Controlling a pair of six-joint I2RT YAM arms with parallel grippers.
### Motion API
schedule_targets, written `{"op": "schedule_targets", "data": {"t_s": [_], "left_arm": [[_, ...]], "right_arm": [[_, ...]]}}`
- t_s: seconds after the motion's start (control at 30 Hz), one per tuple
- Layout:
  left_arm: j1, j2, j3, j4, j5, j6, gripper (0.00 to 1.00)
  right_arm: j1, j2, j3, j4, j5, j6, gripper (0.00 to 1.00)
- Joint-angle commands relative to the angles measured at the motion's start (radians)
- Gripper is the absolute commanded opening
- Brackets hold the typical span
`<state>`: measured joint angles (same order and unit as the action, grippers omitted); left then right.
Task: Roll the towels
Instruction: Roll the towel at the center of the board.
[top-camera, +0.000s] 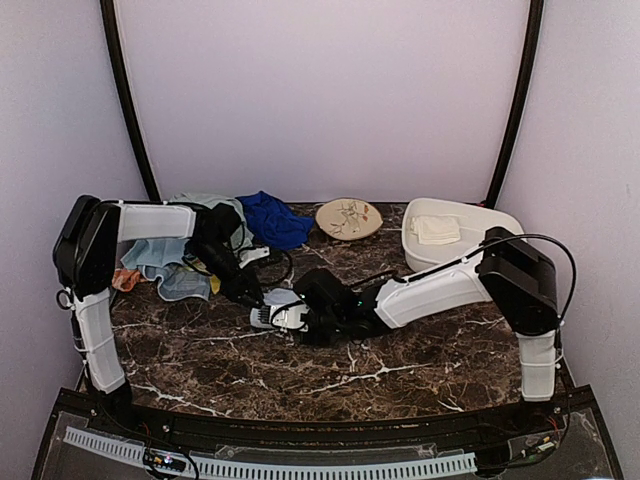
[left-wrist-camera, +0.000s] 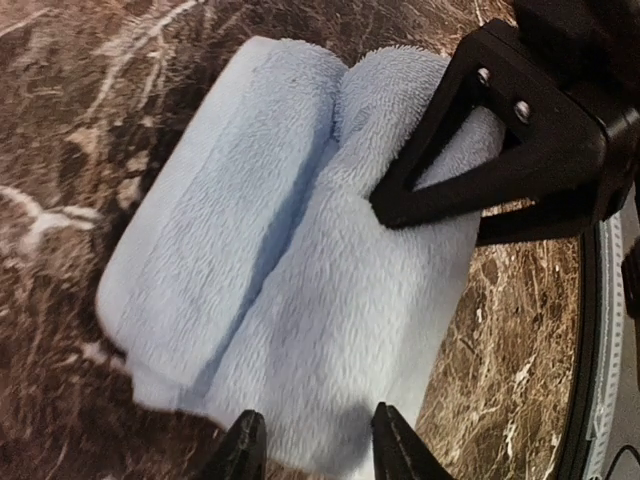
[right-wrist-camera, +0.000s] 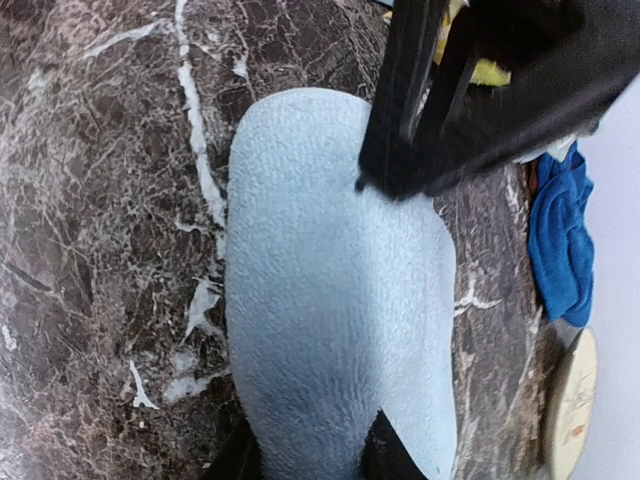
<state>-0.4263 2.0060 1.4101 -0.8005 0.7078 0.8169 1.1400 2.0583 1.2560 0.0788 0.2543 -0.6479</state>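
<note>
Light-blue towel (left-wrist-camera: 300, 300), folded into a fat double roll, lying mid-worktop (top-camera: 400, 370) between the two arms. Pinched at one end by the right claw (right-wrist-camera: 305, 455): one finger pressed into the pile on top, the other under the edge. At the opposite end, left claw (left-wrist-camera: 320, 445) with tips a little apart astride the towel's edge; cannot tell whether gripping or merely touching. Behind to the left, a loose heap of towels (top-camera: 190, 255) in pale green and light blue. Just beside it, a crumpled royal-blue towel (top-camera: 275, 220). Further right along the rear, a round patterned plate (top-camera: 348, 218), then a white tub (top-camera: 480, 215) with a folded cream towel (top-camera: 435, 230) inside.
</note>
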Motion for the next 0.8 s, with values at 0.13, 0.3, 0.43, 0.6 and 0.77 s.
{"op": "schedule_targets", "data": {"t_s": [0.13, 0.3, 0.43, 0.6, 0.77], "left_arm": [[0.027, -0.296, -0.194, 0.207, -0.133, 0.006, 0.38], [0.026, -0.344, -0.275, 0.228, -0.141, 0.051, 0.38], [0.017, -0.388, -0.343, 0.274, -0.098, 0.069, 0.38], [-0.081, -0.419, -0.394, 0.36, -0.18, 0.103, 0.39], [-0.182, -0.428, -0.455, 0.543, -0.355, 0.15, 0.51]], "right_arm": [[-0.106, 0.039, 0.073, -0.275, -0.29, 0.307, 0.18], [-0.172, 0.053, 0.099, -0.295, -0.456, 0.405, 0.17], [-0.217, 0.086, 0.15, -0.337, -0.571, 0.462, 0.15], [-0.28, 0.175, 0.26, -0.432, -0.743, 0.561, 0.14], [-0.299, 0.227, 0.299, -0.497, -0.785, 0.59, 0.14]]}}
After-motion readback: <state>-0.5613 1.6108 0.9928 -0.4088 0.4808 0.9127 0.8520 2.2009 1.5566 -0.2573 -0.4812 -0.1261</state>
